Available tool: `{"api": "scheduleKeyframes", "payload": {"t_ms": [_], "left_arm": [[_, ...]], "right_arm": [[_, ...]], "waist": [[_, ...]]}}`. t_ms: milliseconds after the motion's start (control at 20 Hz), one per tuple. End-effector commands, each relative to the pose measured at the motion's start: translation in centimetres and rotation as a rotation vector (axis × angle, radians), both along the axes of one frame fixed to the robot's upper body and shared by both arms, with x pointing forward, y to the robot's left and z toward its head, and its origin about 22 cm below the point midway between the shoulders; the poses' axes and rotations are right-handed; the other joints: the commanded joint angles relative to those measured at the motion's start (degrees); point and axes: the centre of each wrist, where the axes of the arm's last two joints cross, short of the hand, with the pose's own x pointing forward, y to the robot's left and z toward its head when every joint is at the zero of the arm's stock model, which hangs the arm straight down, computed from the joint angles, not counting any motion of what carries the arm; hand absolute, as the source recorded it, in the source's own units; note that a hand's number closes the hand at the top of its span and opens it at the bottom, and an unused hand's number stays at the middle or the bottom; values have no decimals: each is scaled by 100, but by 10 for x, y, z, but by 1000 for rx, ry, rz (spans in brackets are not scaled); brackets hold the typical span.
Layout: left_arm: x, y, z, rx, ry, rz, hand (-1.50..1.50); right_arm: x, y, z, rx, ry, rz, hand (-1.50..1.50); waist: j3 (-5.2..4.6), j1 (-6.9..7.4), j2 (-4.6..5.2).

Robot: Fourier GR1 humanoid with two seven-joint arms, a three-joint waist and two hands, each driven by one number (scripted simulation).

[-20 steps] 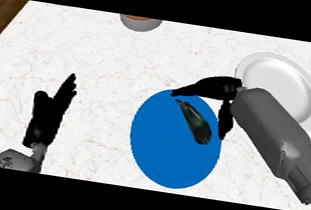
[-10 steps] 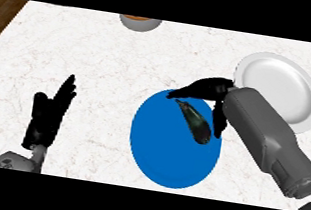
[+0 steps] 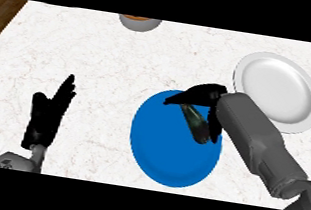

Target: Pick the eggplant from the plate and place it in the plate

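1. Head view: we see the eggplant (image 3: 195, 121) lying on the blue plate (image 3: 169, 157), in the plate's upper right part, toward the counter's right half. It is dark, long and slim, running roughly from upper left to lower right.
2. Our right hand (image 3: 203, 95) sits over the eggplant's upper end, fingers curved down on both sides of it; whether they are touching it we cannot tell, so we do not count it as held.
3. Our left hand (image 3: 49, 114) rests open near the counter's (image 3: 84, 51) front left edge, fingers straight.
4. The white plate (image 3: 276, 90), the likely target, lies near the counter's right edge, just beside the blue plate.
5. We judge the eggplant light, fairly stiff, with smooth skin that may slip. We would take it across its thicker middle, not the tapering tip.
6. A bowl (image 3: 139, 22) sits at the far edge.
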Motion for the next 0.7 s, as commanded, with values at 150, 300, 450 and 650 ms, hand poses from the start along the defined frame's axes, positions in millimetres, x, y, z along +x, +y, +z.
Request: {"api": "scheduleKeyframes", "payload": {"t_ms": [150, 300, 450, 650], "left_arm": [[13, 0, 12, 5, 1, -12, 0], [9, -1, -6, 12, 2, 7, 0], [-9, 5, -8, -3, -9, 10, 0], [20, 1, -1, -6, -4, 3, 0]], "right_arm": [[-1, 11, -8, 26, 46, 91, 150], [-14, -5, -28, 79, 43, 117, 150], [-7, 8, -19, 119, 2, 91, 150], [1, 0, -11, 141, -82, 57, 150]], "waist": [[3, 20, 14], [-1, -61, -4], [1, 7, -2], [0, -25, 12]]}}
